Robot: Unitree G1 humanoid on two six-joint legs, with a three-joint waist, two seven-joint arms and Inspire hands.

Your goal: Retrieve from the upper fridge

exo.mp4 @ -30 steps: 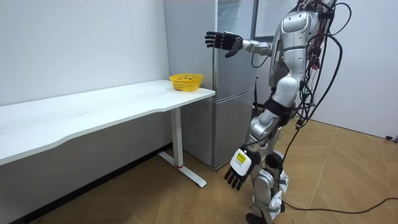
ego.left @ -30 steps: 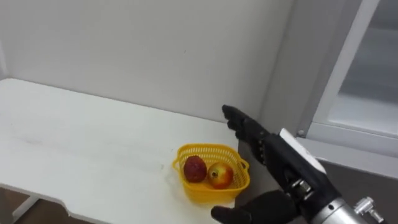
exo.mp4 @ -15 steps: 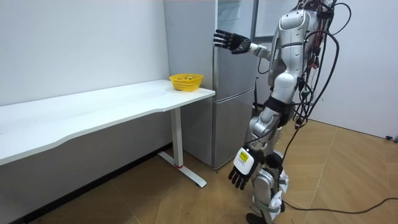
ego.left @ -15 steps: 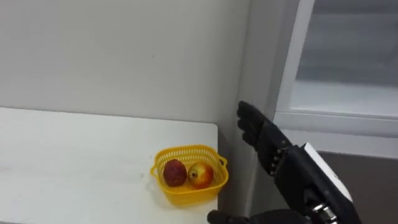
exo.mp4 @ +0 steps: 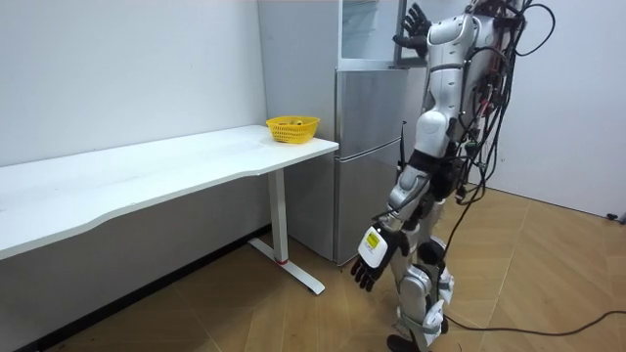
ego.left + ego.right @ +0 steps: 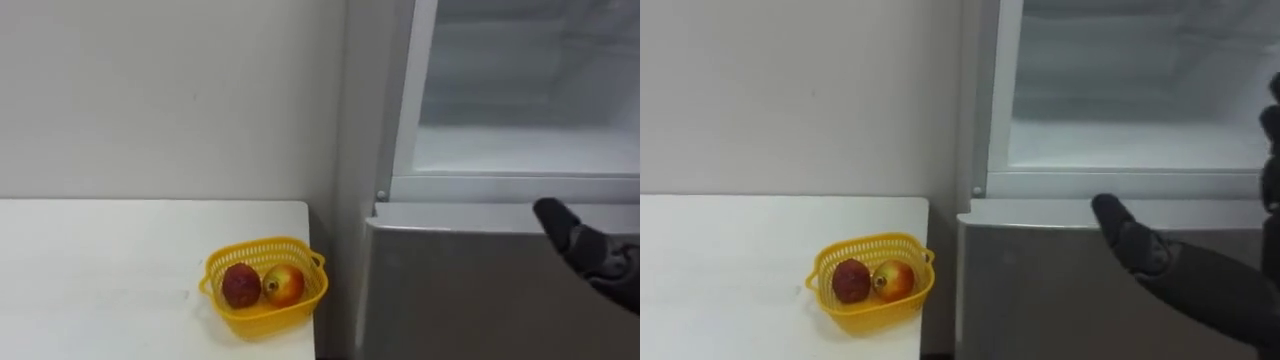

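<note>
So your robot's standing upright right in front of the fridge, with the white table (image 6: 100, 270) off to its left. The upper fridge compartment (image 6: 520, 80) is open, sitting above the lower door (image 6: 450, 290), which is shut. The inside looks pale and frosty, and honestly I can't tell what, if anything, is on the shelf, so I can't say where the item you're after is. The right hand (image 6: 1155, 258) is up at the mouth of that compartment, just above the top edge of the lower door. Its fingers are straight and spread, not wrapped around anything, and the room view shows the same thing with the arm raised to about head height. The left hand (image 5: 372, 262) hangs down by the thigh, fingers loose and empty. Over on the table there's a yellow basket (image 6: 262, 318) near the edge closest to the fridge, toward the far corner by the wall. It's got 2 fruits in it touching each other, a dark red fruit (image 6: 240, 285) on the left and a red-yellow apple (image 6: 284, 285) on the right.
</note>
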